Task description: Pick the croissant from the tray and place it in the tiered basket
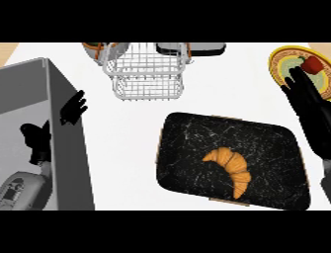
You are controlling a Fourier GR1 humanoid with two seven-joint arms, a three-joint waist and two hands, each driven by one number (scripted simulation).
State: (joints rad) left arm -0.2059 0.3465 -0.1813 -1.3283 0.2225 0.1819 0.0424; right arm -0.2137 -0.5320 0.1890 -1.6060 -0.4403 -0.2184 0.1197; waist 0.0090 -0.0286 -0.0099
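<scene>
Golden croissant [230, 168] lying on black marbled tray [270, 143], right hand [310, 99] open beside it, left hand [51, 128] open at left, wire tiered basket [147, 74] beyond on white tabletop [226, 89].

A: What's hidden near the tiered basket [147, 69]?

B: Its rear rim runs into the top edge. Just behind it, an orange-edged thing [94, 48] and a dark grey one [197, 48] are cut off there too; I can't tell what either is.

A: And right of the basket?

B: The right hand [315, 106] covers part of the yellow plate [330, 79]. The red item [313, 64] on that plate is too small to name.
</scene>
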